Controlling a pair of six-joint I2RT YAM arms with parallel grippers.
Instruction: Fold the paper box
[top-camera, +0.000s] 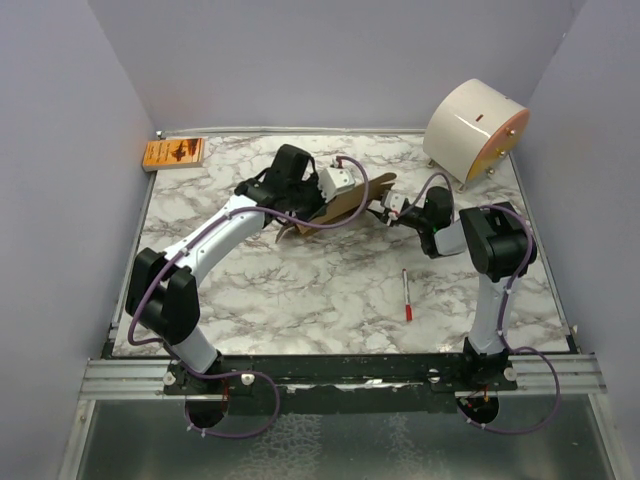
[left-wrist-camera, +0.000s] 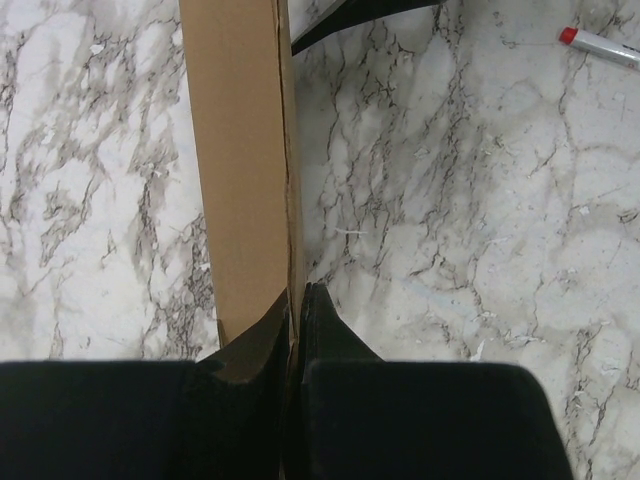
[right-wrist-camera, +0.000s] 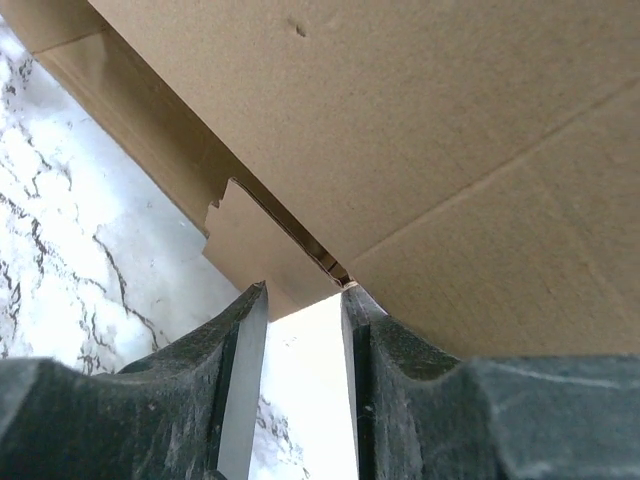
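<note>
The paper box (top-camera: 352, 200) was plain brown cardboard without print. In the overhead view it lay slantwise in the upper middle of the frame, running from lower left to upper right, more a creased sheet than a carton. In my left wrist view one long narrow panel ran from the top edge down to the bottom centre, a seam along its right side, its near end pinched in my left hand (left-wrist-camera: 298, 300). In my right wrist view broad creased panels filled the upper right, and a notched tab stuck out below them near the centre.
</note>
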